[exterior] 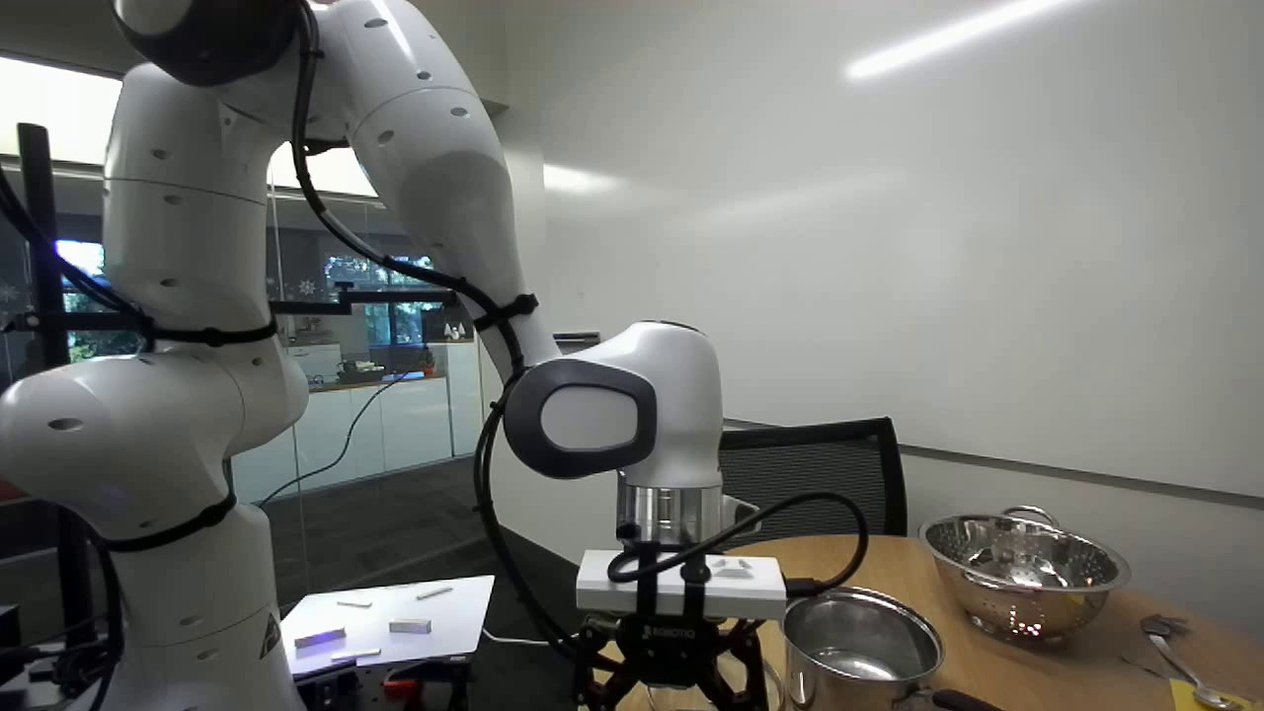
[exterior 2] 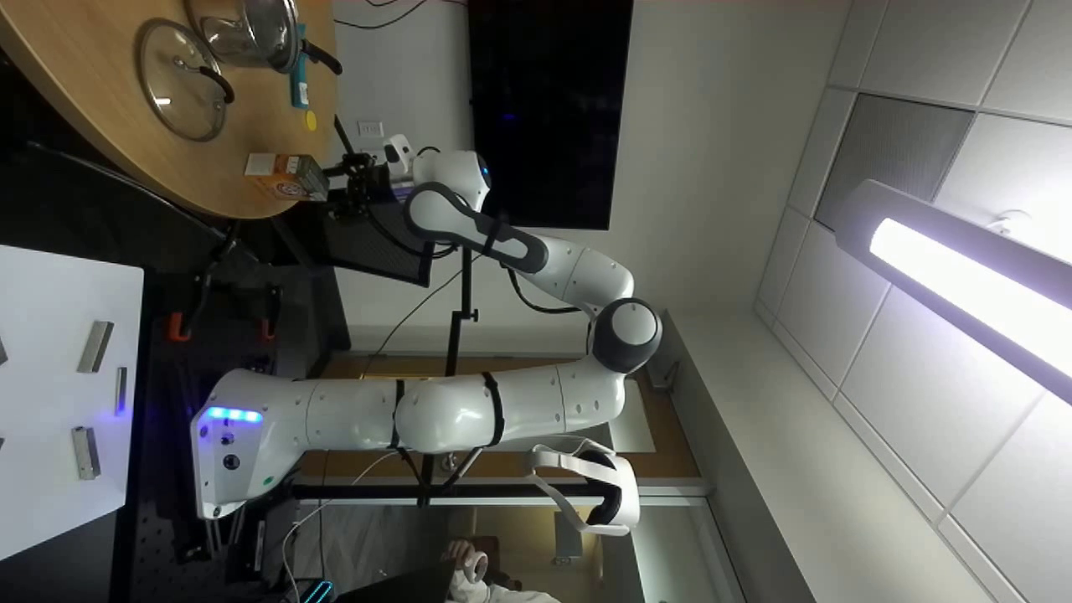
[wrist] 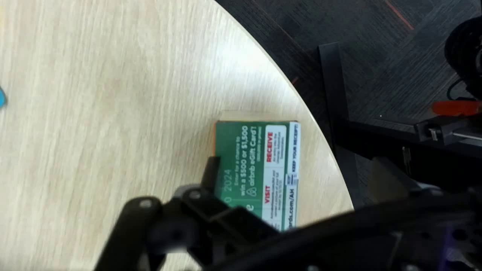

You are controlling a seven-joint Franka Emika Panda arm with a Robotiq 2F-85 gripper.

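The orange box (exterior 2: pixel 289 176) stands near the rim of the round table (exterior 2: pixel 100 59) in an exterior view, my gripper (exterior 2: pixel 337 184) right at the box's top, glass lid (exterior 2: pixel 180 84) and metal pot (exterior 2: pixel 243 38) farther in on the table. In an exterior view there's the colander (exterior: pixel 1027 597), on the table too, my gripper cut off below! Wrist view now: my fingers (wrist: pixel 211 172) are wide apart, one at the box's green top, the other showing past the table's rim; whether either touches, I cannot tell.

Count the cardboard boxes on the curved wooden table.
1: an orange cardboard box with a green-and-white top, near the edge of the curved wooden table, close to the black jaws; others may be hidden.
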